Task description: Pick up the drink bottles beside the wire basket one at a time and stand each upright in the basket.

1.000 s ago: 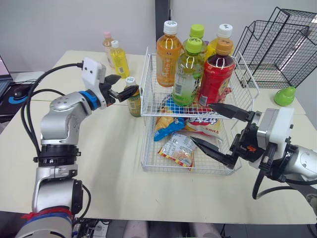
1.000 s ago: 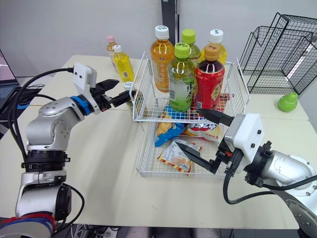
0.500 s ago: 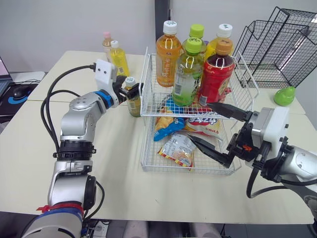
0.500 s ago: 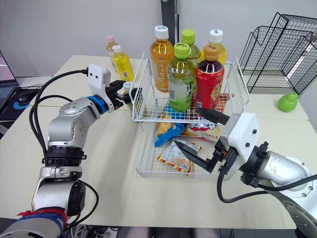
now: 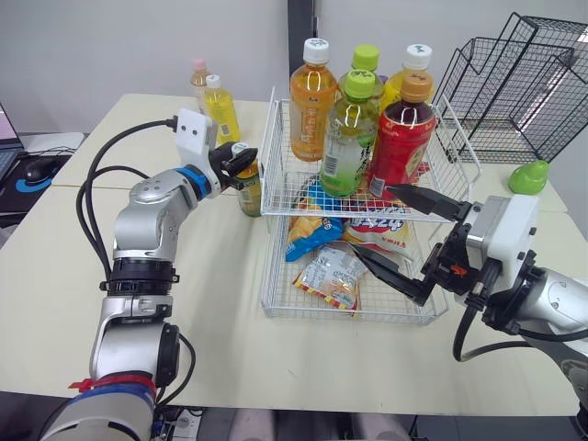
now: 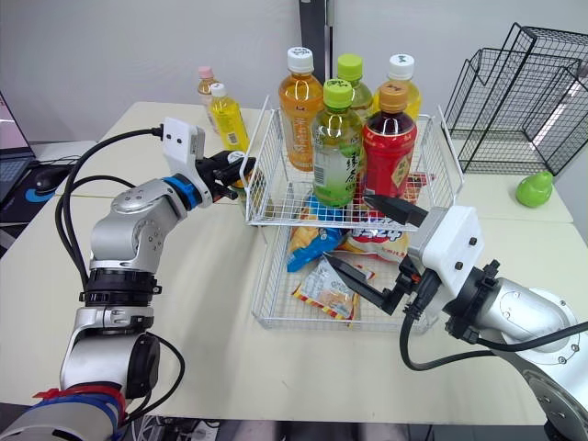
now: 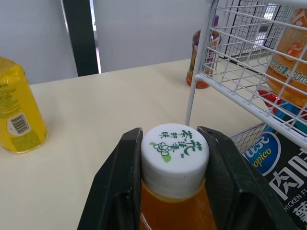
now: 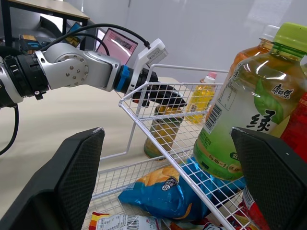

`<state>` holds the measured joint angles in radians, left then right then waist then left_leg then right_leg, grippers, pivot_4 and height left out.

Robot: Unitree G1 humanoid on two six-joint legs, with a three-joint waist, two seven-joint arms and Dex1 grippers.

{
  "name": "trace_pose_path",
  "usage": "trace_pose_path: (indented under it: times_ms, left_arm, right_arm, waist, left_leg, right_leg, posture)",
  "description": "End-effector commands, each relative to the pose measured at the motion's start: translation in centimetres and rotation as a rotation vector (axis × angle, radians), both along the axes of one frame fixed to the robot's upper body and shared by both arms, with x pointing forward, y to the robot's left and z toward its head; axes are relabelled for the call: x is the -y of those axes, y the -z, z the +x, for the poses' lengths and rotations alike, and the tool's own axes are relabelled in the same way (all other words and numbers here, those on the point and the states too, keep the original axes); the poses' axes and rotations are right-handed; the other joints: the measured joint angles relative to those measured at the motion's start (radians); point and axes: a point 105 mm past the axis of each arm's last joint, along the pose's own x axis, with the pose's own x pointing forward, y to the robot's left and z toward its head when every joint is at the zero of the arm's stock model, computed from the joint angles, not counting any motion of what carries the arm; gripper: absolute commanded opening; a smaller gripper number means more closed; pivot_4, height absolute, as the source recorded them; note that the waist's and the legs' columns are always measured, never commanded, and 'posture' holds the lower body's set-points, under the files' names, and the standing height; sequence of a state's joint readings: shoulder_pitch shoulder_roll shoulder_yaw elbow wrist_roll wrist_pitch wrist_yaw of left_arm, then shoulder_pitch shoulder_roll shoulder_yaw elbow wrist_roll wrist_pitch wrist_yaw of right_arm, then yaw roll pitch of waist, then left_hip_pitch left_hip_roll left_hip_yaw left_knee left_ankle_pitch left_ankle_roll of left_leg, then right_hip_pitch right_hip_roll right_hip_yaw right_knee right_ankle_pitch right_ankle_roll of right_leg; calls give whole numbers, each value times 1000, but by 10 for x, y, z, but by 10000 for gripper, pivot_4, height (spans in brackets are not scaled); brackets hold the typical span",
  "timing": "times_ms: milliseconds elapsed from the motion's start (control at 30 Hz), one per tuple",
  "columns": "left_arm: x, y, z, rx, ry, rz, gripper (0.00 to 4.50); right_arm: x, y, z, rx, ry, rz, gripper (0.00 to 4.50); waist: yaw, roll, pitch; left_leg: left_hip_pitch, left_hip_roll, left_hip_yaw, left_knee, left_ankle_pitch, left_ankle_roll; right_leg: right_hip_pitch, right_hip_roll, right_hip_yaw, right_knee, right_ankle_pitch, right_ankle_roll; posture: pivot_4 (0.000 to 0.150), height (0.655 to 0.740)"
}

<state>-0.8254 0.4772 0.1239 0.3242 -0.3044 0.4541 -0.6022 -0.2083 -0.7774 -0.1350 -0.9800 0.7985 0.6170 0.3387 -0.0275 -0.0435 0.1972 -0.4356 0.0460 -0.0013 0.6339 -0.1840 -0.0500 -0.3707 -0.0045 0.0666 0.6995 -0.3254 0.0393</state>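
A small amber tea bottle [image 5: 246, 186] with a white cap [image 7: 173, 148] stands on the table just left of the white two-tier wire basket [image 5: 270, 124]. My left gripper [image 5: 237, 162] is shut on that cap, with a black finger [image 7: 120, 184] pressed against each side. The basket's upper tier holds several upright bottles: an orange one [image 5: 310, 92], a green one [image 5: 349, 138] and a red one [image 5: 401, 140]. My right gripper [image 5: 375, 225] hangs wide open at the front right of the basket's lower tier, holding nothing.
Snack packs [image 5: 328, 276] lie in the basket's lower tier. A yellow bottle [image 5: 221, 108] and a pink-capped bottle [image 5: 198, 81] stand on the table behind my left gripper. A black wire rack [image 5: 524, 83] and a green pear-shaped object [image 5: 527, 177] are at the back right.
My left gripper reached right to the small tea bottle and its fingers came together on the cap. The right gripper has stayed almost still.
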Motion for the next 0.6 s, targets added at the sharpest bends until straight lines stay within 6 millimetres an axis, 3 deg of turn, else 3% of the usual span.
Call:
trace_pose_path:
  times_ms: [33,200,467,600]
  left_arm:
    - [0,-20,-8,65,26,-4,13562]
    - [-7,-40,-24,110,109,65,13562]
    - [-31,-100,-42,162,190,126,13562]
    - [-39,-142,-57,191,250,128,13561]
  right_arm:
    - [2,-9,-5,58,10,5,45000]
    - [6,-14,-4,81,35,12,45000]
    - [16,-22,-9,115,40,-11,45000]
    - [18,-25,-15,112,17,-18,45000]
  waist:
    - [0,0,0]
    - [-1,0,0]
    - [0,0,0]
    - [0,0,0]
  left_leg:
    - [0,0,0,0,0,0]
    - [0,0,0,-1,0,0]
    - [-1,0,0,-1,0,0]
    - [-1,0,1,-1,0,0]
  right_leg:
    - [0,0,0,0,0,0]
    - [-1,0,0,0,0,0]
    - [-2,1,0,-1,0,0]
    - [-2,0,0,-2,0,0]
  posture:
    - [1500,7360]
    - [1500,7360]
    - [1500,7360]
    - [1500,7360]
